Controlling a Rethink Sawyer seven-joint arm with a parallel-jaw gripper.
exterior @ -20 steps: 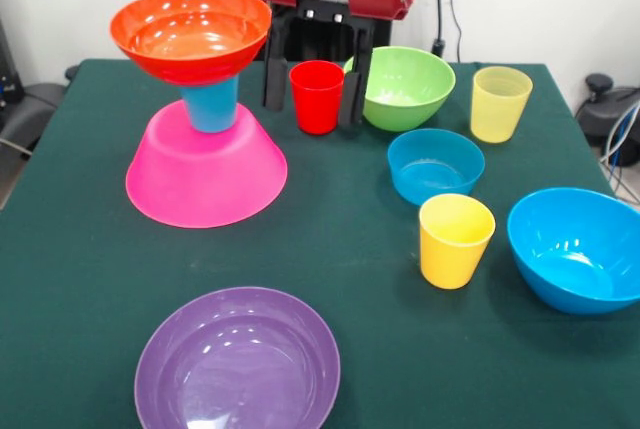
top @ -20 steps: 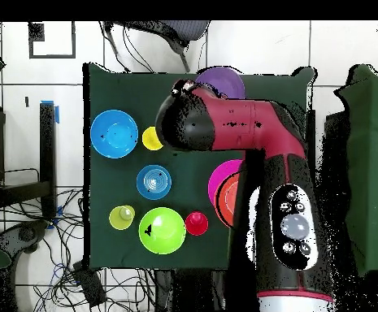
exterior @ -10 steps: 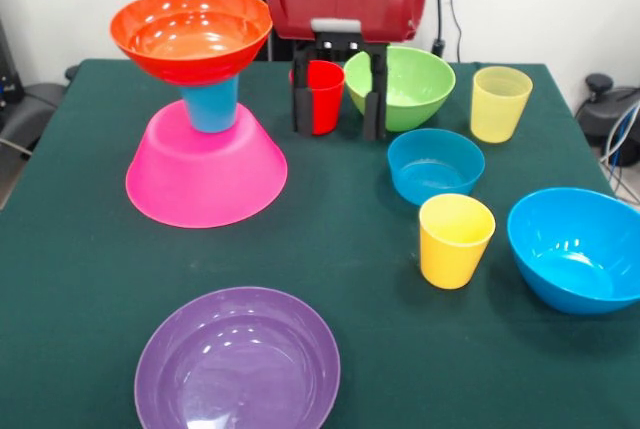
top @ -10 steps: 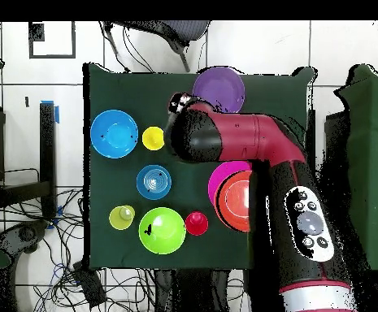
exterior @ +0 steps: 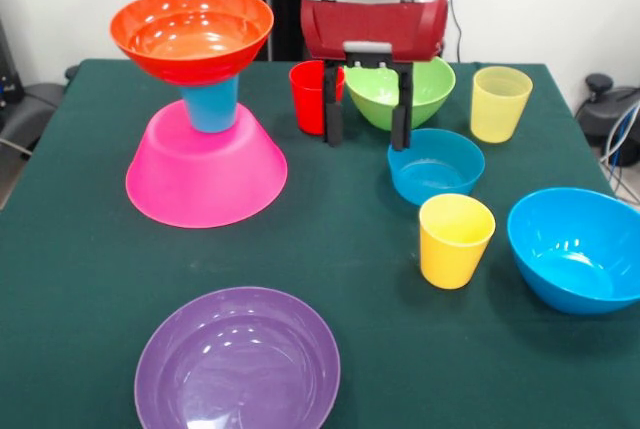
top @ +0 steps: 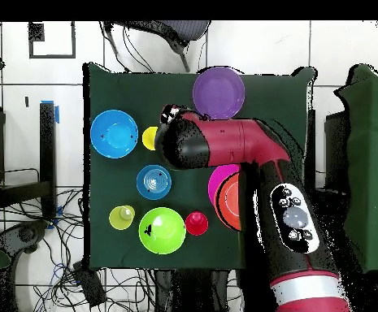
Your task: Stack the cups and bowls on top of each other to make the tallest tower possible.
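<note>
The tower stands at the left: an upside-down pink bowl, a blue cup on it, and an orange bowl upright on top. My gripper is open and empty, hanging between the red cup and the small blue bowl, in front of the green bowl. The yellow cup, the pale yellow cup, the medium blue bowl and the purple bowl stand apart on the green cloth. In the overhead view the arm hides the gripper.
The overhead view shows the purple bowl, medium blue bowl, small blue bowl, green bowl and red cup spread over the table. Cables lie on the floor around it.
My gripper has moved from around the red cup towards the picture's right in the front view, and stands in front of the green bowl. The red cup stayed on the table.
</note>
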